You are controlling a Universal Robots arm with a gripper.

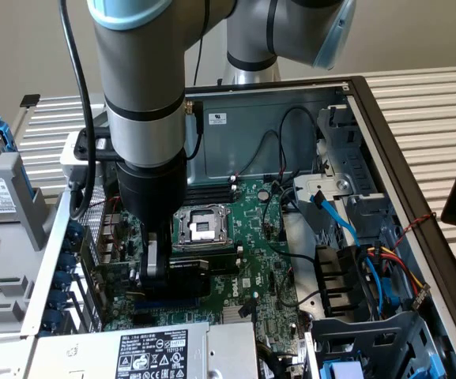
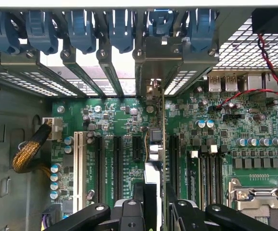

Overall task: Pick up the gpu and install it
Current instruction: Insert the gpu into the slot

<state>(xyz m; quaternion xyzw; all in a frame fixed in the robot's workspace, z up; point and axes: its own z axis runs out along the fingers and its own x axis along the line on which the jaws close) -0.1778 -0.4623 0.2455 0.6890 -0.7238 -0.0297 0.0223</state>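
Observation:
The gpu is seen edge-on in the wrist view, a thin green card standing upright over the motherboard between two expansion slots. Its silver end bracket sits at the case's rear slot openings. My gripper is shut on the card's middle, one black finger on each side. In the exterior view the gripper is low inside the open case, with the card's black shroud sticking out toward the exterior view's right. I cannot tell whether the card's edge is in a slot.
Blue retention clips line the rear wall. The CPU socket lies just beyond the gripper. A power supply sits at the front. Drive bays with blue, red and yellow cables fill the exterior view's right side.

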